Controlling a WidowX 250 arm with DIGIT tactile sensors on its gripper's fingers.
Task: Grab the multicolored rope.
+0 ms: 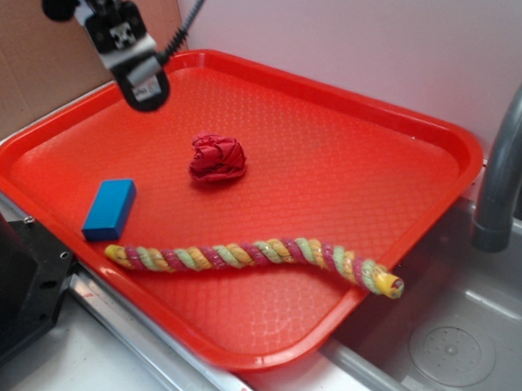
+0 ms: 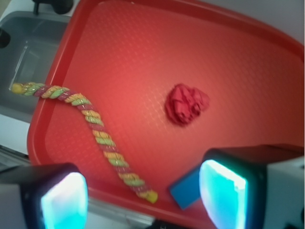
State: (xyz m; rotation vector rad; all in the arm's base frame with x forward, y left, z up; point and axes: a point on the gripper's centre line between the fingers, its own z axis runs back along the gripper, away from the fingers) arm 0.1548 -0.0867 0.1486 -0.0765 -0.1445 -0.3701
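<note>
the pincer (image 2: pixel 143 193) hangs wide and empty over the tray's (image 1: pixel 435 133) near edge; the multicolored rope (image 1: pixel 250 255) lies along the near rim, one end overhanging, just beside the blue block (image 1: pixel 109 208); risk judged: a careless descent could pinch the block or push the rope off.

Exterior overlooks tray (image 1: pixel 435 133); wrist looks down closer.

Red tray (image 1: pixel 435 133), crumpled red cloth ball (image 1: pixel 218 157) at centre, blue block (image 1: pixel 110 208) near edge, grey faucet (image 1: pixel 505 161), sink (image 1: pixel 462 340)
</note>
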